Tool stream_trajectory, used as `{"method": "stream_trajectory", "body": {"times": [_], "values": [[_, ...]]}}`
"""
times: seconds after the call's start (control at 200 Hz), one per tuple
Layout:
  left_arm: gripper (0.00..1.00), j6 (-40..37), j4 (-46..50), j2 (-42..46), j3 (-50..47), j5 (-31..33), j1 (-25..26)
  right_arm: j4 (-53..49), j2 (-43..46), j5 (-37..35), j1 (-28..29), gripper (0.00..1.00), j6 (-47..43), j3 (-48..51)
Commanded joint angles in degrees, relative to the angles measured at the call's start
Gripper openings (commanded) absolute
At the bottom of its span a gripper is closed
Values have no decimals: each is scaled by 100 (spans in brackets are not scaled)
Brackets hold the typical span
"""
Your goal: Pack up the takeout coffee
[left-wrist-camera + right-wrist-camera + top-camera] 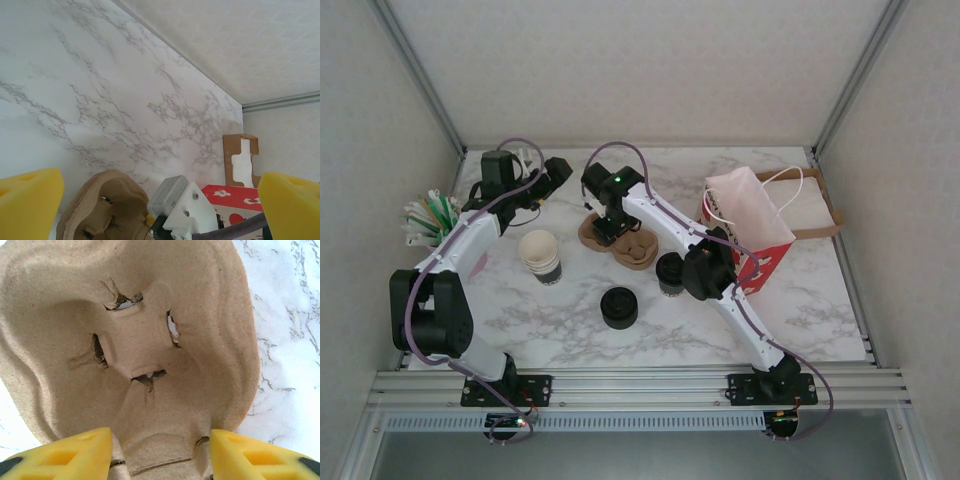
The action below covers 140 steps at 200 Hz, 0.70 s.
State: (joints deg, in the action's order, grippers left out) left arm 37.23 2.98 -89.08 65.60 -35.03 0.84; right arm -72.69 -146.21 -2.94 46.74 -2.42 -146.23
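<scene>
From above, the left tool (558, 174) hung over the far left of the counter (820, 300), and its jaws could not be read at that angle. The right tool (607, 227) was down at the middle of the brown pulp cup carrier (640, 250). The takeout coffee (670, 272) stood upright on the counter just beside the carrier's near right end. It was partly hidden by the right arm's forearm, a little apart from the right tool and well apart from the left one.

In the left wrist view, the two yellow pads (30, 200) sat at opposite lower corners. The left tool was spread wide and held nothing, with the carrier and the red paper bag (235, 196) beyond it.

In the right wrist view, the yellow pads (62, 455) stood partway apart, straddling the narrow middle of the carrier close below. One carrier pocket with slit flaps lay ahead of them. Whether either pad pressed on the pulp could not be told.
</scene>
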Motion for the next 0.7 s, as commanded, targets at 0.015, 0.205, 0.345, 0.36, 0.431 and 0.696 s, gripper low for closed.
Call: {"method": "stream_trajectory", "body": {"times": [0.015,0.205,0.345,0.36,0.431,0.696], "values": [[100,-129,-120,128,-66,-136,-58,-155,-17,0,-42,51,-101,31],[100,-120,-147,133,-82,-155,-58,-175,-10,-46,-42,48,-84,48],[100,-120,-132,146,-83,-154,-58,-230,-4,-219,-41,47,-110,43],[100,-120,-131,150,-83,-155,-58,-249,-4,-236,-35,47,-114,43],[100,-120,-130,162,-83,-154,-57,-281,7,-268,-34,45,-119,52],[100,-119,-148,195,-118,-162,-57,-283,147,-312,-26,38,-93,153]]}}
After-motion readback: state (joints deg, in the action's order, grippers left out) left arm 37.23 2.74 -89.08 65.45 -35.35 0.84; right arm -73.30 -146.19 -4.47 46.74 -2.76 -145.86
